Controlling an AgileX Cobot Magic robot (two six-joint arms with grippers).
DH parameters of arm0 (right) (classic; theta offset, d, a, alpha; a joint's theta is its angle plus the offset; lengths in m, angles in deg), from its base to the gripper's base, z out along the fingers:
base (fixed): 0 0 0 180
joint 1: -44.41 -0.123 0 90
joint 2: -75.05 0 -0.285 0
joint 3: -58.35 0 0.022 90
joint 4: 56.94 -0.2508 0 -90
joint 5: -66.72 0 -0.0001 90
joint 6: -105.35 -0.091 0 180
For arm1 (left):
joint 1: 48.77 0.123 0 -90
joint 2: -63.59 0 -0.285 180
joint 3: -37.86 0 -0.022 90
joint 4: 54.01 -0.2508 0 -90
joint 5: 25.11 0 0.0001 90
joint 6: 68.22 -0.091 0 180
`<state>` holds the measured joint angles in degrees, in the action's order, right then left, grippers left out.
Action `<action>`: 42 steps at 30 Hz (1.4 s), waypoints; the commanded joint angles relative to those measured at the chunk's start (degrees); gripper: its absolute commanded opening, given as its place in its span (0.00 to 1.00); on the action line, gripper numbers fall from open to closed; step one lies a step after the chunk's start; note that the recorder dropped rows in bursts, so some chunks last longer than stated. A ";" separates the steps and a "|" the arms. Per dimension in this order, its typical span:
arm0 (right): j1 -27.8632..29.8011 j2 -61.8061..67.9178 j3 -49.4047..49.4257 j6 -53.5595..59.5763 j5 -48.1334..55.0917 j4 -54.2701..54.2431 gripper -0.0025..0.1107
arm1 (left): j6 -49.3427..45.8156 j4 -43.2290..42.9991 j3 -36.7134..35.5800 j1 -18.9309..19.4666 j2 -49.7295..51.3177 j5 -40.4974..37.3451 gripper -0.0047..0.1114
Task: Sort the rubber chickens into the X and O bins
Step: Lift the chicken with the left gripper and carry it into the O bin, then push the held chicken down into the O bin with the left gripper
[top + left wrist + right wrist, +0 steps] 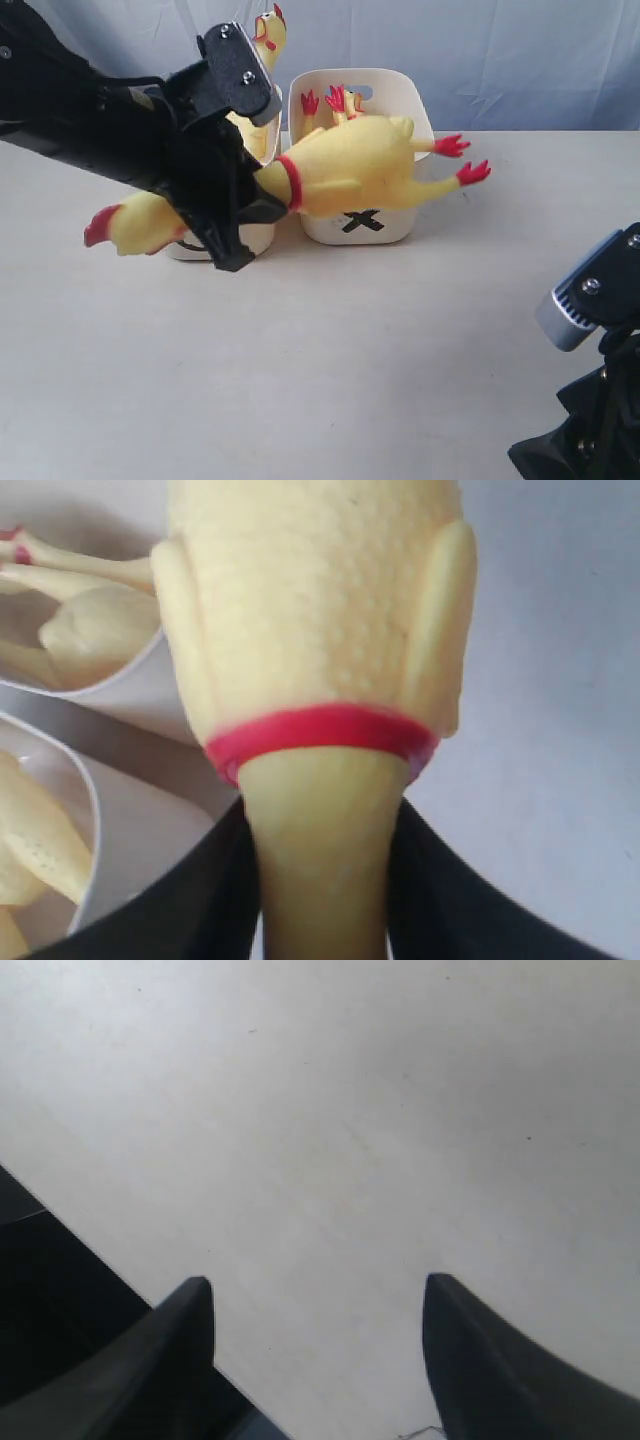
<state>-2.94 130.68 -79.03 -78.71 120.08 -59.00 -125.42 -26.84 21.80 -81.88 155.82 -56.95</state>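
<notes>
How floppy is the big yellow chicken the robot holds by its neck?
Probably not very floppy: gripped only at the neck by the left gripper, the big chicken sticks out sideways without sagging. It likely feels light too. Its bumpy skin looks grippy, not slippery.

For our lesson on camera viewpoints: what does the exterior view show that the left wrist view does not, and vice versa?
Exterior only: head and feet of the held chicken, the black X, the right arm. Left wrist only: bumpy skin close up, fingers against the neck. Both: left gripper shut on that neck, red band, two bins.
</notes>
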 commanded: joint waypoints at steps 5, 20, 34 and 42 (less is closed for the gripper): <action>-0.08 -0.43 0.14 -0.01 -0.29 0.08 0.53 | 4.56 1.56 0.06 0.65 -0.75 19.26 0.04; -0.08 -0.43 0.14 -0.01 -0.53 0.08 0.53 | 12.42 9.81 0.06 5.07 11.15 59.00 0.04; -0.08 -0.43 0.14 -0.01 -0.65 0.08 0.53 | 31.88 -5.21 5.77 10.12 25.58 73.05 0.04; -0.08 -0.43 0.14 -0.01 -0.64 -0.11 0.53 | 34.34 -5.11 12.80 12.14 33.79 71.48 0.04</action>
<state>-2.94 130.68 -79.03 -78.71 119.86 -59.11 -91.70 -31.92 33.38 -70.31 187.80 13.87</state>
